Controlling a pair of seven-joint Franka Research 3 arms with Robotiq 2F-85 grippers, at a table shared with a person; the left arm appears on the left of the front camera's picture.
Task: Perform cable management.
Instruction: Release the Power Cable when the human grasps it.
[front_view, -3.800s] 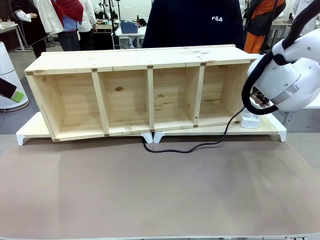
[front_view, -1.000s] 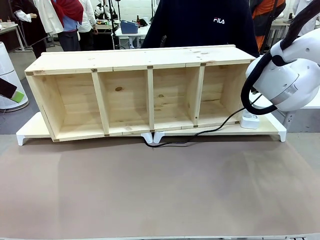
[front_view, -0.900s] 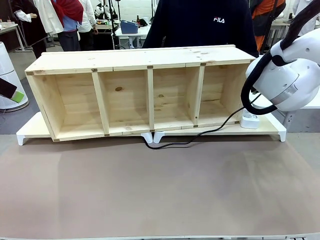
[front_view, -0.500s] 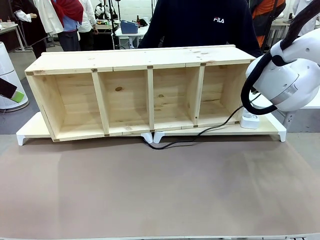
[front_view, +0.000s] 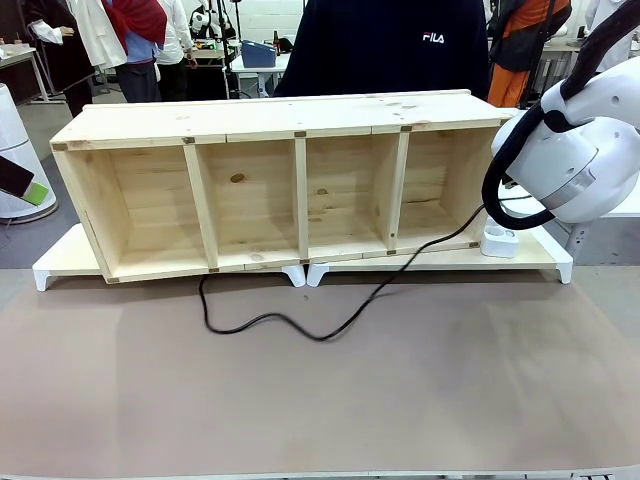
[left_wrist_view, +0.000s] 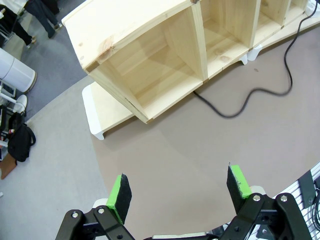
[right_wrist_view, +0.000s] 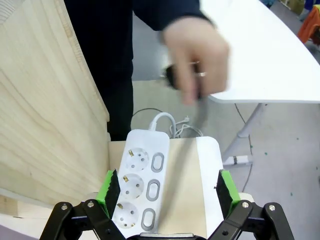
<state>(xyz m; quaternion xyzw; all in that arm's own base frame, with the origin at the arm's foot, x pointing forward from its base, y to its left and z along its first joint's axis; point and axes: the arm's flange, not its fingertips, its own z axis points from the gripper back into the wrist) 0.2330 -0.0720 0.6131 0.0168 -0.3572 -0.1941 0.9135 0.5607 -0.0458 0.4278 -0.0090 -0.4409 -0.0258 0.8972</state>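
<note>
Black cable (front_view: 300, 325) lying in a loose wave on the brown table mat (front_view: 320, 400), in front of the wooden shelf (front_view: 270, 190) with four open compartments. One end disappearing under the bottom edge of the shelf near the second compartment from the left; the other end rising to the right, towards the white power strip (front_view: 499, 240) beside the right end of the shelf. Same cable (left_wrist_view: 250, 97) seen from the left wrist as a curved line on the mat, going under the shelf.

Left gripper (left_wrist_view: 177, 192) hanging above the mat with fingers wide apart, holding nothing, well apart from the cable.

Right gripper (right_wrist_view: 165, 192) also spread wide and empty, directly over the power strip (right_wrist_view: 142, 182), three sockets and three switches visible. Beyond it, a person's hand (right_wrist_view: 195, 60), blurred, closed around something dark, possibly the plug; cannot tell for sure.
</note>
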